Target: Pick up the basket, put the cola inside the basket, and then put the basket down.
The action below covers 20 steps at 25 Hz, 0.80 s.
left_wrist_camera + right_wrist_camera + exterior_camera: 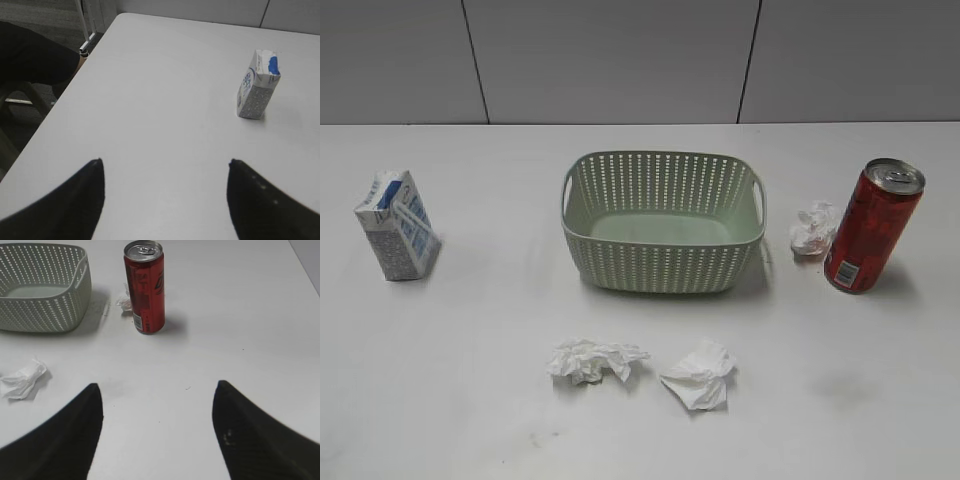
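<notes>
Nothing done yet: basket (663, 222) sits empty mid-bench, cola (873, 226) upright toward the right edge (tissue beside it). Left gripper (165, 172) and right gripper (157, 395) both spread apart, holding nothing.

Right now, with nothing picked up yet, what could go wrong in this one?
The cola is tall, slim and upright, so an off-centre grasp by the open right gripper could tip it. A crumpled tissue lies close beside it and might get pinched too. The basket is empty and looks light, so it may slide when the open left gripper reaches for it.
</notes>
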Motion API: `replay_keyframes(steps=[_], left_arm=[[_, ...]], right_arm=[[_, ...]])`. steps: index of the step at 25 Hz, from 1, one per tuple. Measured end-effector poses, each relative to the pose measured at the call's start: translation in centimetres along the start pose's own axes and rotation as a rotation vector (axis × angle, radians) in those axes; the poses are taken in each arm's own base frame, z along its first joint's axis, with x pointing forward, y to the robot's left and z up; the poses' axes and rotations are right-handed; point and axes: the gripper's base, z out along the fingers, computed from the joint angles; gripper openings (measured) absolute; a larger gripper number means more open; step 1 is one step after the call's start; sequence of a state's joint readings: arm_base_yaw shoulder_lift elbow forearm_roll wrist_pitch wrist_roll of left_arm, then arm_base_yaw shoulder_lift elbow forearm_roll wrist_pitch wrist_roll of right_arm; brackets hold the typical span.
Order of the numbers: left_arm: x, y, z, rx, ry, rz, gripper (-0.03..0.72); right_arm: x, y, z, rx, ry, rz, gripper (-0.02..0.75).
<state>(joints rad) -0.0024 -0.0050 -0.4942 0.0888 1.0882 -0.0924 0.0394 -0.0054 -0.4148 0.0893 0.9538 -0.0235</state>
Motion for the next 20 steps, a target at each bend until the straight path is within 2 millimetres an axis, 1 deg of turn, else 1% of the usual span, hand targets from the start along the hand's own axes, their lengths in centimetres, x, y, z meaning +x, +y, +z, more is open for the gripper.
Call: replay_keyframes(steps=[20], left_arm=[[0.00, 0.00, 0.00, 0.000, 0.000, 0.000, 0.579]], right_arm=[[0.00, 0.00, 0.00, 0.000, 0.000, 0.000, 0.533]])
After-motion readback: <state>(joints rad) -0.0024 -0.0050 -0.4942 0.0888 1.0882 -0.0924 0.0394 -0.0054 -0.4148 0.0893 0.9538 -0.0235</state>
